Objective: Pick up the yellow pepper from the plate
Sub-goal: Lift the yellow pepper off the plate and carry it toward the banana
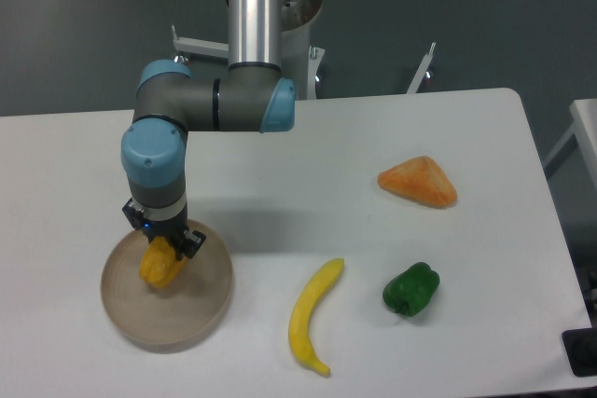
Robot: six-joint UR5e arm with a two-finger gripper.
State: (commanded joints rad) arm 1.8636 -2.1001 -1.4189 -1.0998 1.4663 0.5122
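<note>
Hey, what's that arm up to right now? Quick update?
Gripper down on the yellow pepper, jaws closed on it. Pepper over the plate. Nothing in the way.

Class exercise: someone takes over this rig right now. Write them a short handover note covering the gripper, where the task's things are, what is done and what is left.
Gripper: down over the plate, right on top of the yellow pepper; fingers closed on its sides.
Yellow pepper: within the plate, left of centre, looks not yet lifted.
Nearby on the table: banana, green pepper, orange wedge.
Done: approach to the pepper, fingers closed on it.
Left: lift the pepper clear.
</note>
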